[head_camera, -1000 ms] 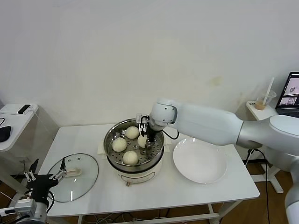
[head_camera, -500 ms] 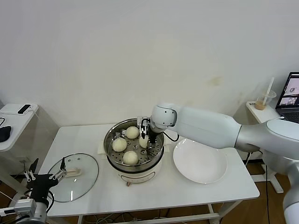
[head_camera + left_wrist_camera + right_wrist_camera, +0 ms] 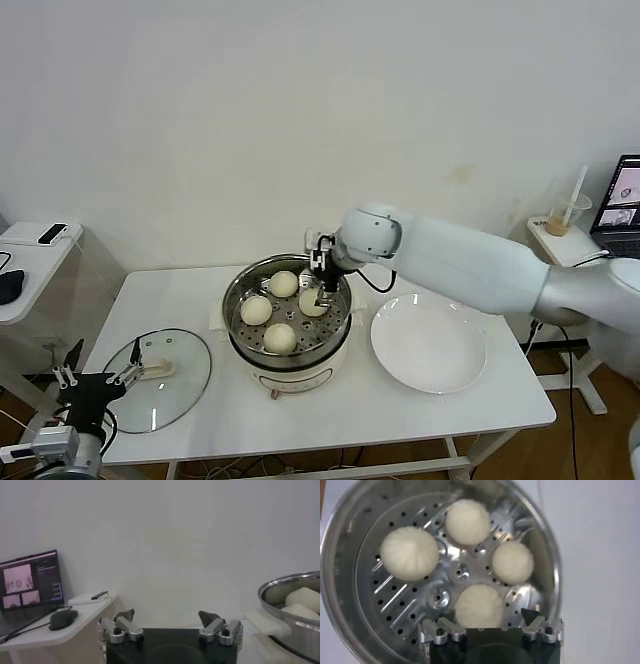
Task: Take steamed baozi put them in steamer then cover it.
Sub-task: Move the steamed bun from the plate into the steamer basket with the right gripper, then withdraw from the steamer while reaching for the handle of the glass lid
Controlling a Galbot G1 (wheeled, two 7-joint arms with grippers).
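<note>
Baozi, four of them, are sitting on the perforated tray inside the steamer [image 3: 288,315], which is standing on the white table [image 3: 330,400] between a glass cover and a plate. At the far left, the left gripper [image 3: 95,377] is hanging low off the table's front corner, its fingers [image 3: 125,615] spread apart and gripping nothing. The cover [image 3: 155,379] is lying flat on the table just beside that gripper, with its cream handle [image 3: 158,369] facing up (well clear of the steamer).

Toward the middle, the steamer's steel bowl is resting on its cream base, lid off. One baozi [image 3: 256,310] is lying on the side of the tray farthest from the right gripper, another [image 3: 284,284] at the back and a third [image 3: 279,338] at the front. The fourth baozi [image 3: 311,303] is lying directly below the right gripper [image 3: 324,285], which is hovering over the steamer's right half with its fingers [image 3: 529,617] parted and nothing between them; in the right wrist view that bun [image 3: 479,606] is showing just ahead of the fingertips, apart from them. To the right of that gripper, the white plate [image 3: 428,344] is lying bare just beside the steamer.
</note>
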